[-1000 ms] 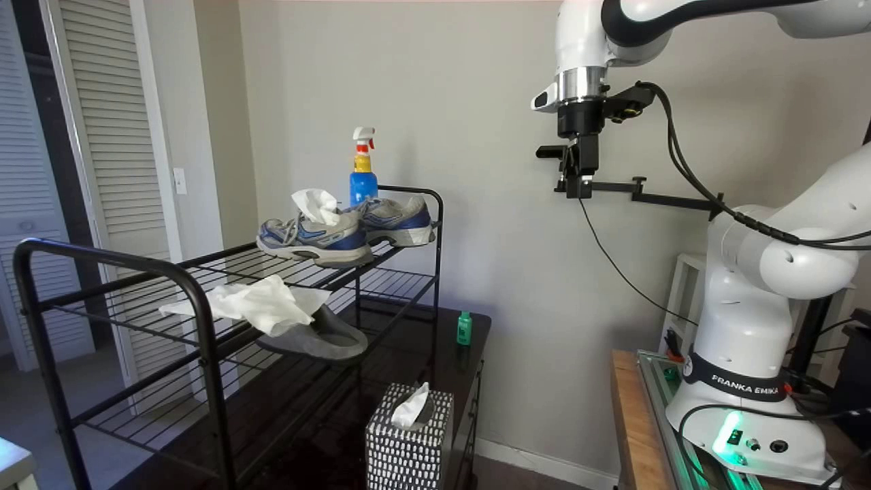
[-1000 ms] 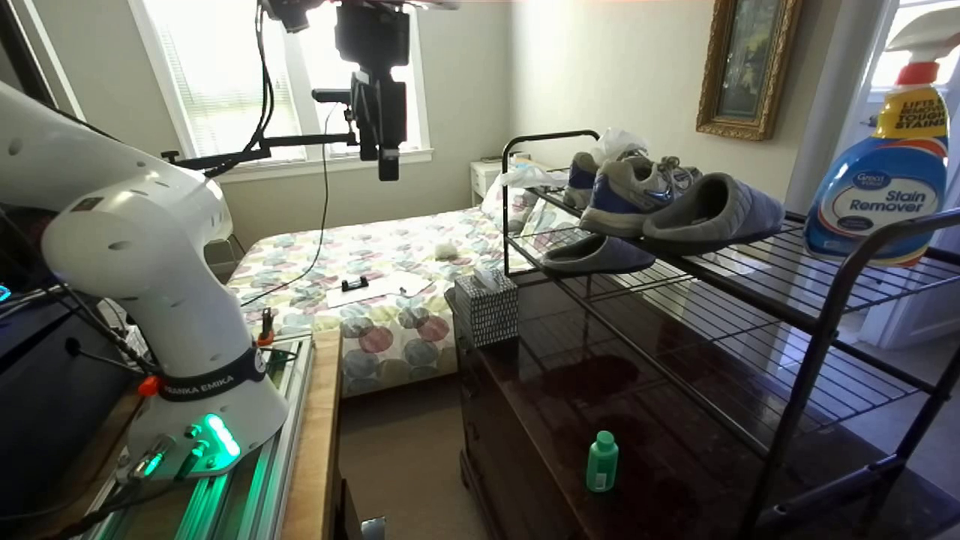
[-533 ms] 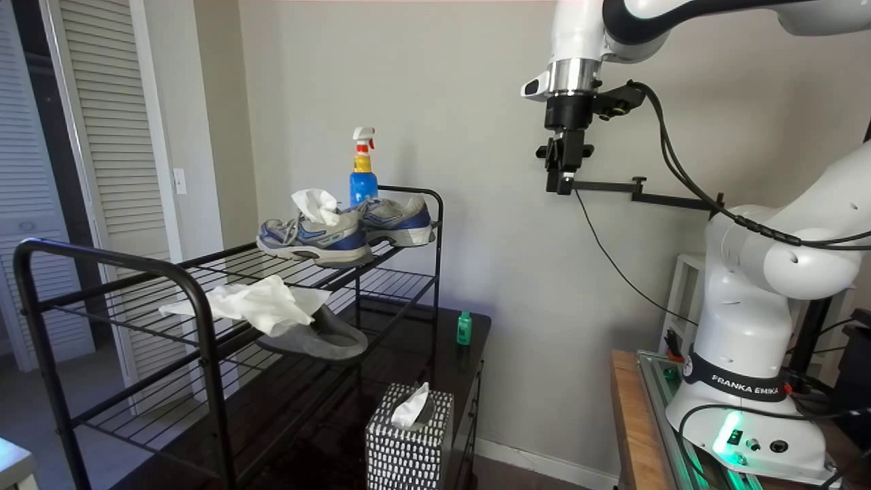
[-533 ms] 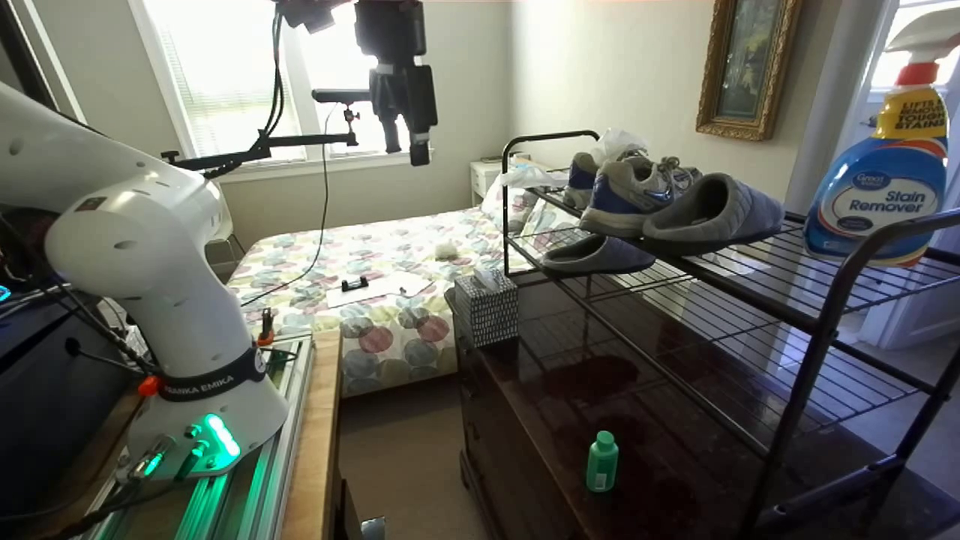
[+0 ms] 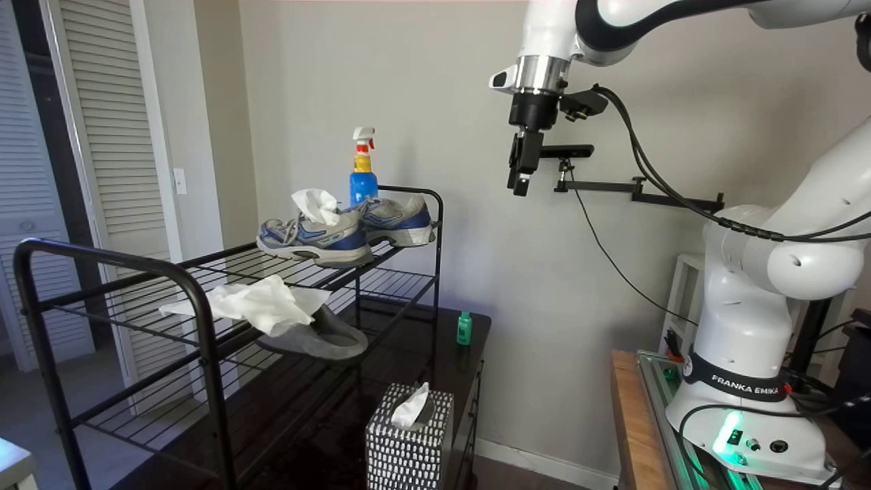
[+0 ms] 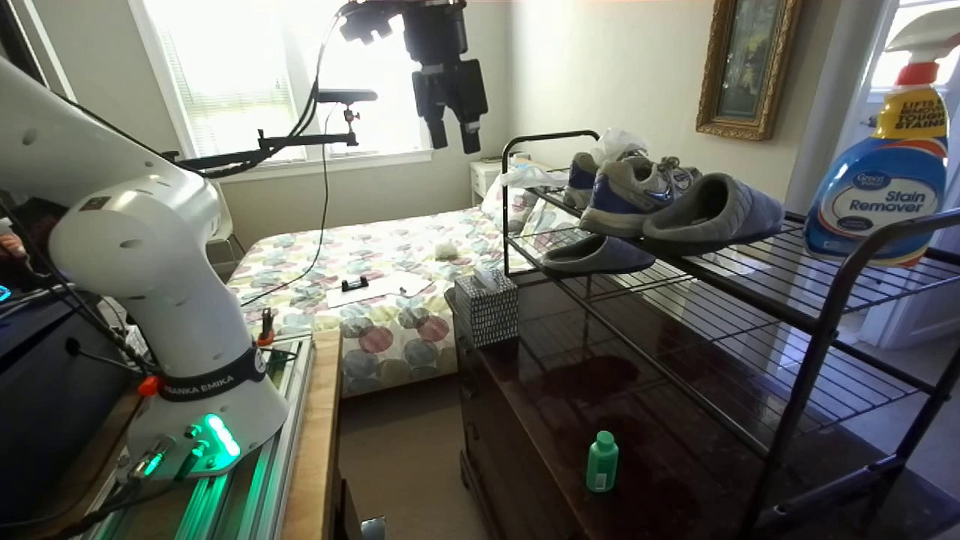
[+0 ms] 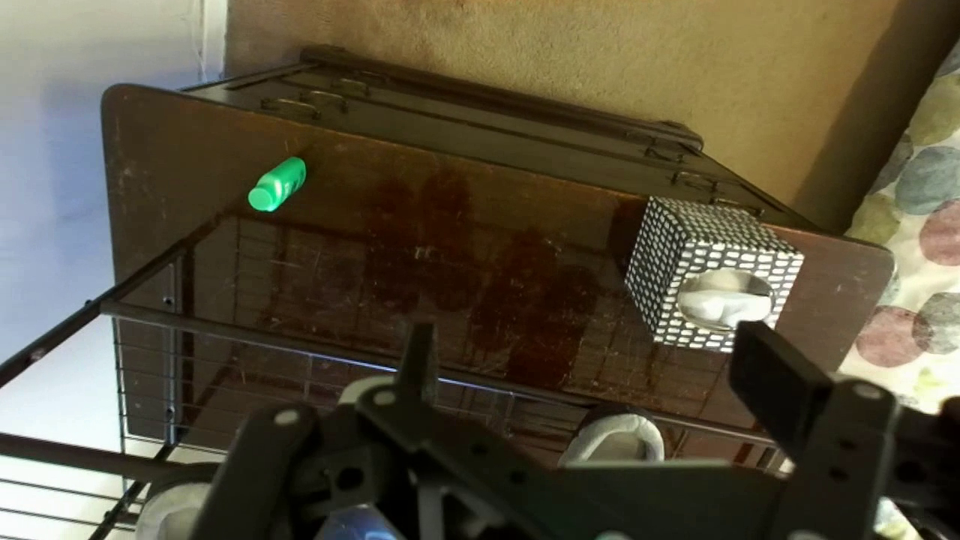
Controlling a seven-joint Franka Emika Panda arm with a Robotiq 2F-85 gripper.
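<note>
i'm hanging gripper [image 7: 583,334] in air, fingers [image 7: 780,382] standing wide apart; in wrist view, tissue box [image 7: 705,253] sitting at my two o'clock, green bottle [image 7: 279,183] standing at ten, dresser [image 7: 487,199] bearing both.

Bright window [image 6: 217,82] beyond dotted bed [image 6: 382,244]; framed picture [image 6: 748,67] on pale wall [image 6: 622,75]; louvered door [image 5: 117,129].
</note>
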